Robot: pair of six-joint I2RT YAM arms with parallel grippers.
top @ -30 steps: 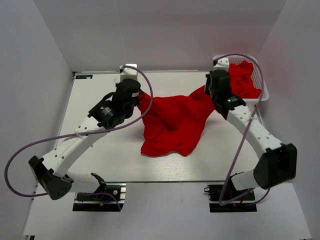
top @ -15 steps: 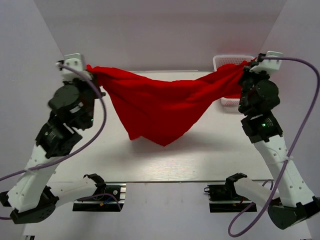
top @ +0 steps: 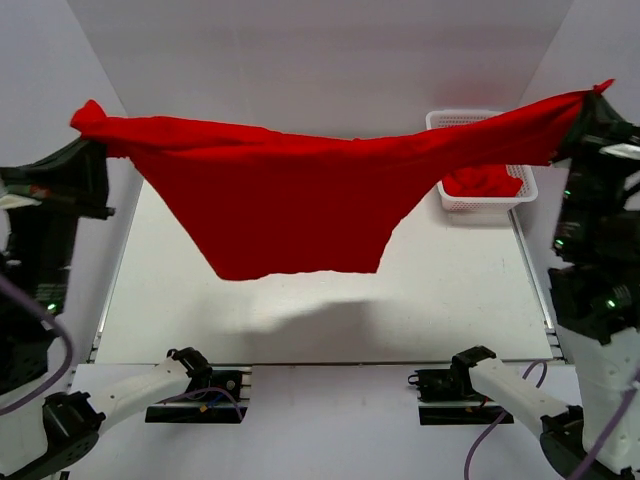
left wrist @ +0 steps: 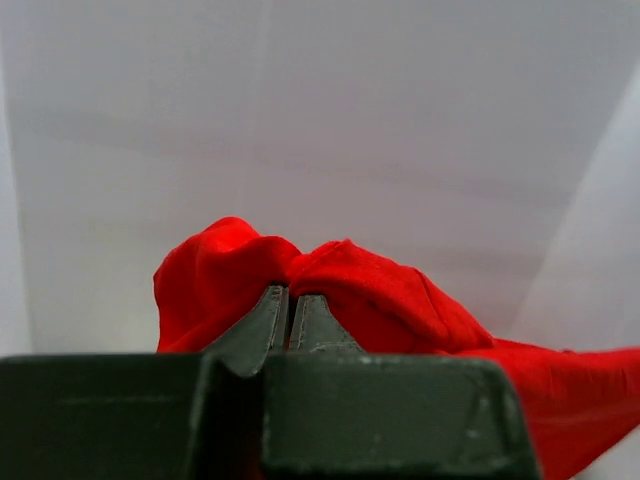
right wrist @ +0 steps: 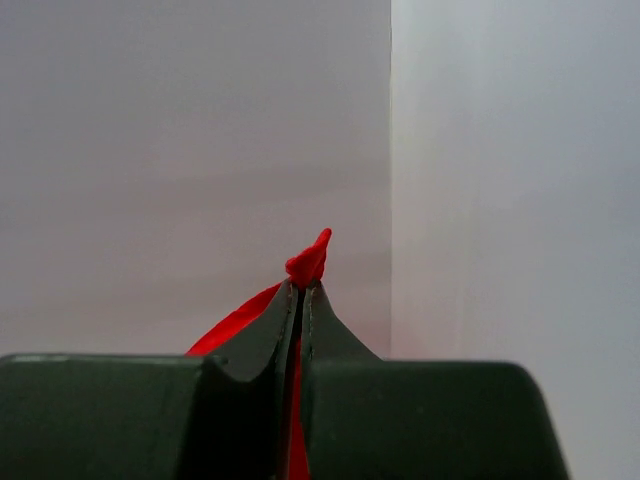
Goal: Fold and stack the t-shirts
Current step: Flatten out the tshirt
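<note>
The counter (top: 450, 300) lies well below the work. Above it, one red t-shirt (top: 280, 215) hangs in the air, pulled taut between the two arms. Its long axis runs left to right across almost the whole top view. The upper edge is nearly straight and sags a little in the middle, and the body droops toward the counter without touching it. I cannot tell which end carries the collar.

At the far right corner, a white mesh basket (top: 527, 189) holds more red shirts (top: 485, 184).

The left end effector (left wrist: 289, 300) is pressed together on a thick bunch of cloth. The right end effector (right wrist: 300, 292) pinches only a thin tip, which pokes just past its fingertips.

That thin hold looks like the weak point. With the cloth this tight, any further spreading of the arms could pull the tip free. The shirt would then swing left and fall in a heap. Uneven lowering is a second risk, as the cloth could land creased or drag its right end across the basket.
</note>
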